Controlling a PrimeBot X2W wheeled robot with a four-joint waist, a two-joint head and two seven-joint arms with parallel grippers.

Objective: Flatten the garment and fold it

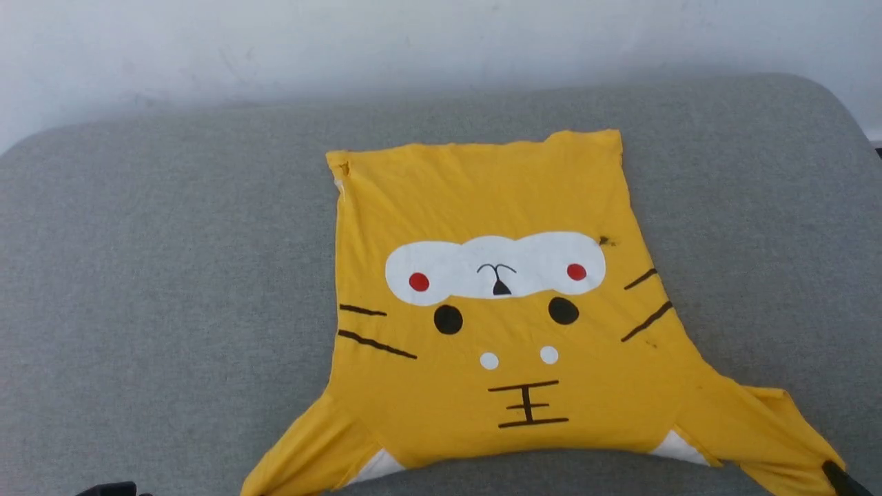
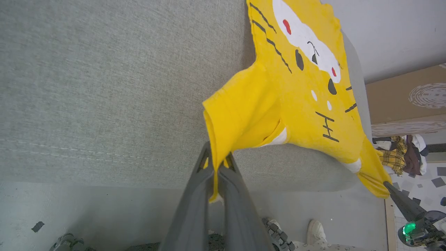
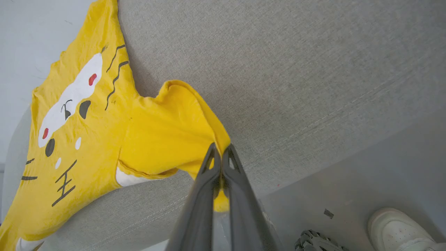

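The garment [image 1: 496,331], a bright yellow T-shirt with a cartoon face print, lies spread flat on a grey cushioned surface [image 1: 172,275], hem at the far side and sleeves toward me. My left gripper [image 2: 217,155] is shut on the hem of the left sleeve [image 2: 237,118], lifting it slightly off the near edge. My right gripper [image 3: 221,149] is shut on the right sleeve [image 3: 174,125], which bunches upward at the fingers. The right gripper's tip [image 1: 844,479] shows at the sleeve's end in the head view.
A white wall [image 1: 441,41] runs behind the cushion. Beyond its far end stand a cardboard box [image 2: 404,97] and a pile of clothes [image 2: 400,153]. A person's white shoes [image 3: 400,230] stand on the grey floor below the near edge.
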